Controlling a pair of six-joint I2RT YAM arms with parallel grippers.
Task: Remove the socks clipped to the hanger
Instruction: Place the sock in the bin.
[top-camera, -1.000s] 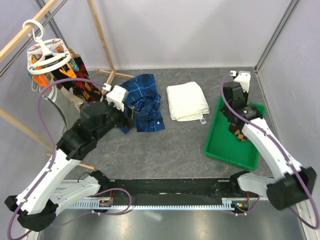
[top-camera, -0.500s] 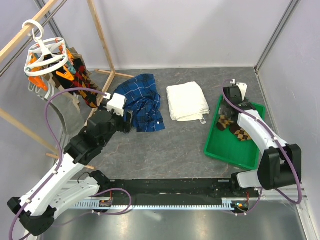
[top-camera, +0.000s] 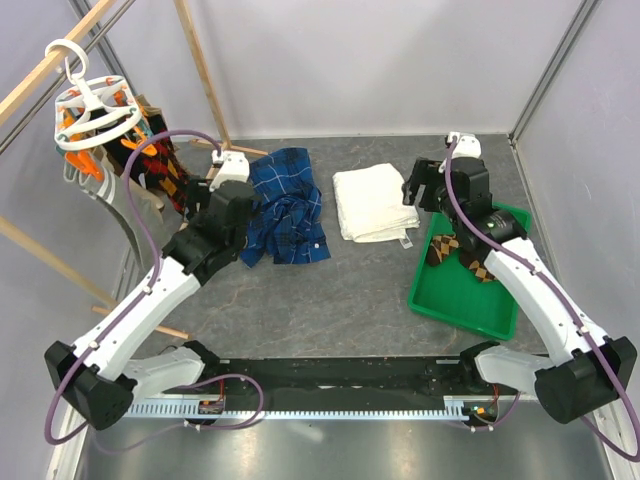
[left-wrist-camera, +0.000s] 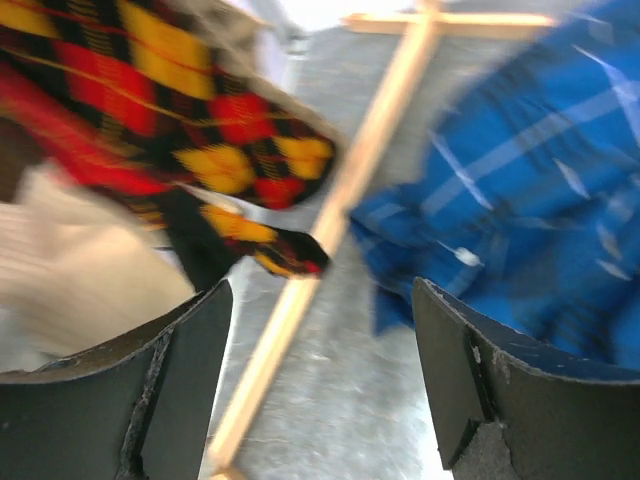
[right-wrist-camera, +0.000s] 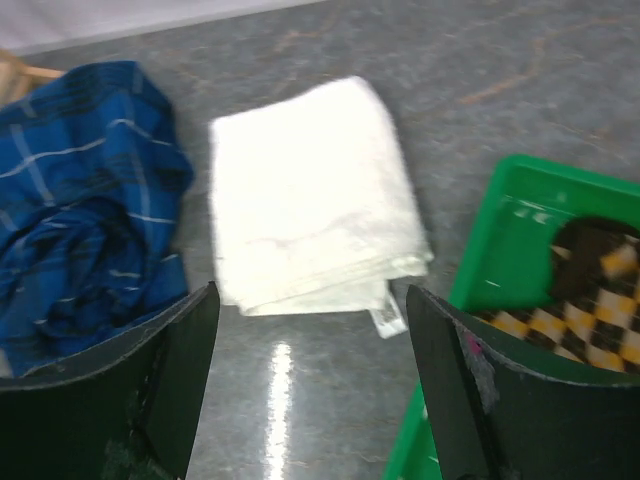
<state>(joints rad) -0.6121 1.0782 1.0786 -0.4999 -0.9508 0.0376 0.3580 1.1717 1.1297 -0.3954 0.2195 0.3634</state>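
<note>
The white round hanger (top-camera: 95, 108) with orange clips hangs from a wooden pole at the far left. Socks (top-camera: 152, 165) dangle under it: a red-yellow argyle sock (left-wrist-camera: 180, 110) and a beige one (left-wrist-camera: 70, 270) show blurred in the left wrist view. My left gripper (top-camera: 205, 190) (left-wrist-camera: 320, 370) is open just right of them, with nothing between its fingers. A brown checkered sock (top-camera: 470, 255) (right-wrist-camera: 590, 300) lies in the green tray (top-camera: 455, 300) (right-wrist-camera: 510, 240). My right gripper (top-camera: 420, 190) (right-wrist-camera: 312, 380) hovers open and empty between the tray and the towel.
A crumpled blue plaid shirt (top-camera: 285, 205) (left-wrist-camera: 540, 220) (right-wrist-camera: 80, 190) and a folded white towel (top-camera: 375, 202) (right-wrist-camera: 310, 190) lie mid-table. Wooden rack poles (top-camera: 205, 75) (left-wrist-camera: 330, 220) stand and lie around the hanger. Grey walls close in the back and sides.
My right gripper opened, left the checkered sock in the tray and moved left toward the towel. My left arm swung back and left toward the hanging socks.
</note>
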